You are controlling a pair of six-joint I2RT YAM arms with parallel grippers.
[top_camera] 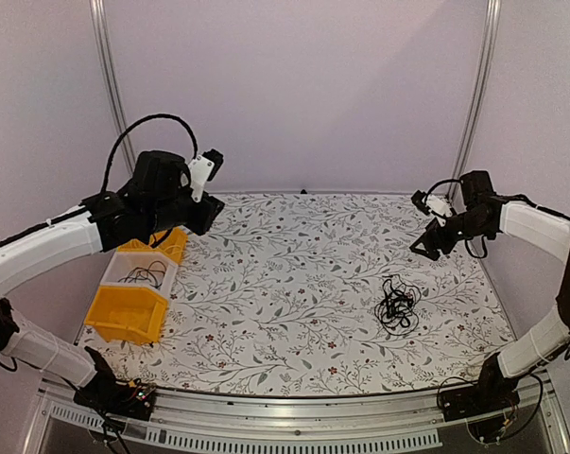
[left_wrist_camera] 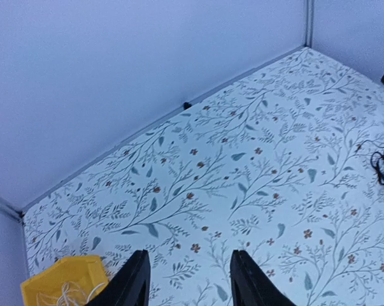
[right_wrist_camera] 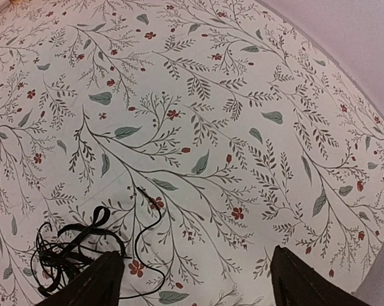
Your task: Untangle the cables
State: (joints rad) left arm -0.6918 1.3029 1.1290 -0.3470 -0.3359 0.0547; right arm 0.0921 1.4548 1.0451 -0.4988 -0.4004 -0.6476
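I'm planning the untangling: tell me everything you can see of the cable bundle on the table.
The cables are thin black cords, bunched into one loose knot of overlapping loops, with one loop and a loose end trailing out. They lie flat on the flowered table, toward its right side. Only the table touches them; the open right gripper hangs clear of them. Plugs are too small to make out.

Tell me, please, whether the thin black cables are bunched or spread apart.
Bunched: the thin black cables lie in one tangled, looping clump, with only one strand trailing out.

Both arms hang raised, left tool (left_wrist_camera: 189,280) and right tool (right_wrist_camera: 198,280) seemingly spread.
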